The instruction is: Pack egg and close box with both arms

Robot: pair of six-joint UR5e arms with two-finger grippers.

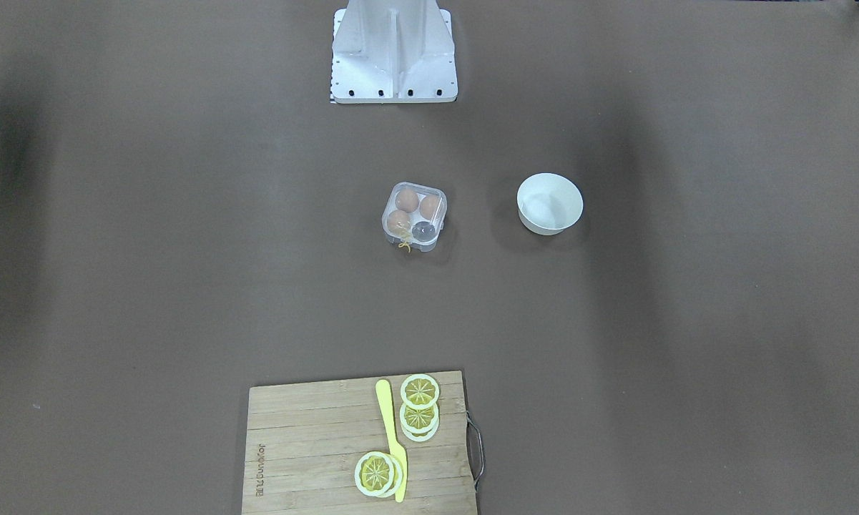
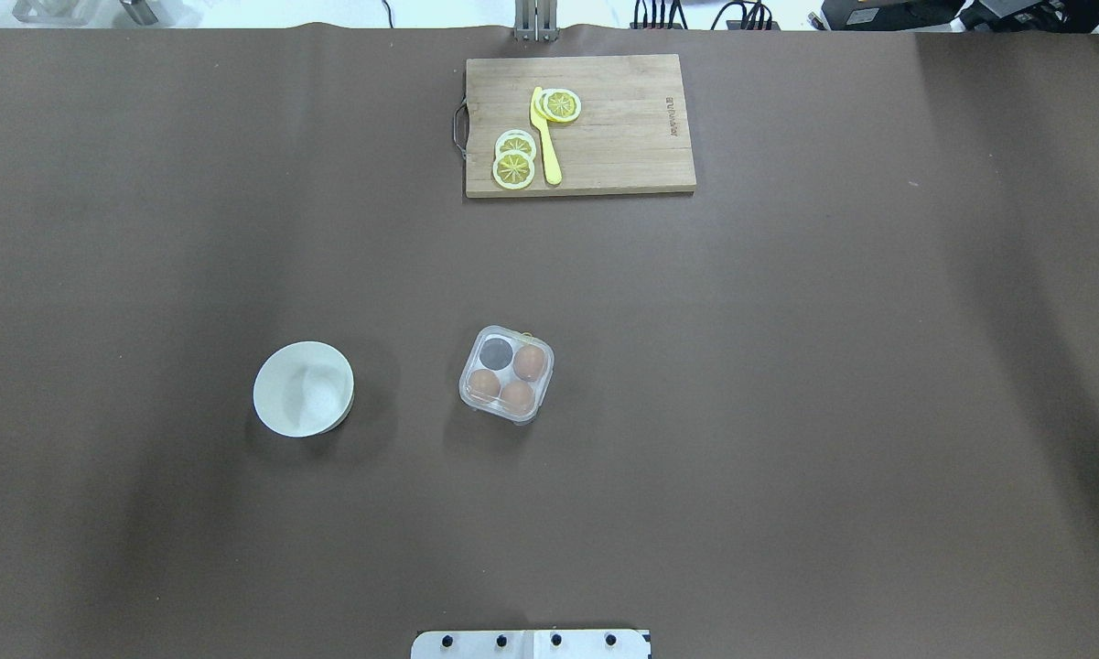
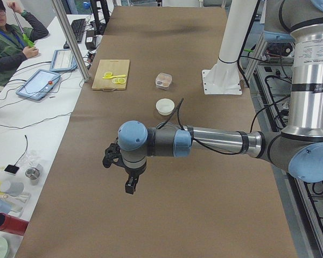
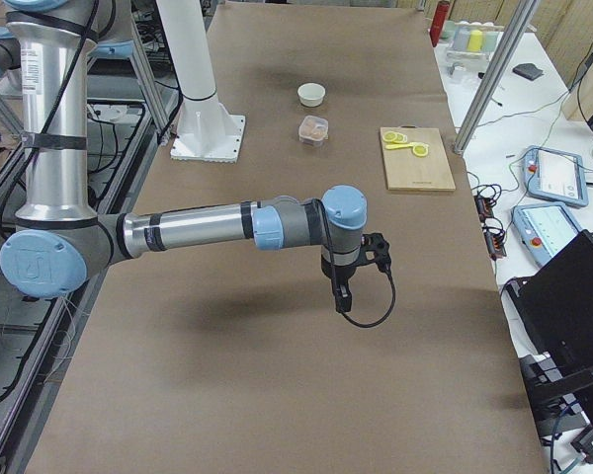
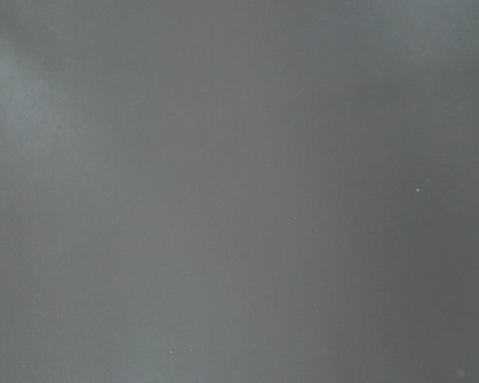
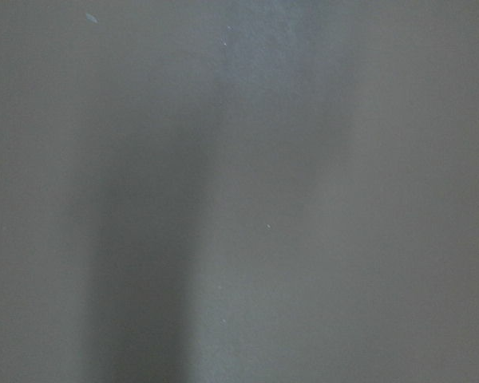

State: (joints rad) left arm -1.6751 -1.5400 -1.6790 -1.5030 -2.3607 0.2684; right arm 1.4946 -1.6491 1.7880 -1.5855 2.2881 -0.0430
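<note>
The box (image 2: 506,373) sits at the middle of the bench (image 2: 833,412), square and turned slightly off its edges. Its yellow string (image 2: 526,336) side faces the edge opposite the robot, and three eggs (image 2: 516,394) sit in its cells. The left arm (image 3: 215,141) and right arm (image 4: 188,229) hang well apart from it; I cannot tell how their jaws stand.

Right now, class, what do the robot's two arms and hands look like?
Both the left arm and right arm are silver-grey tubes with pale blue joint caps. The left hand and right hand are black; a black cable loops beside the right one.
</note>
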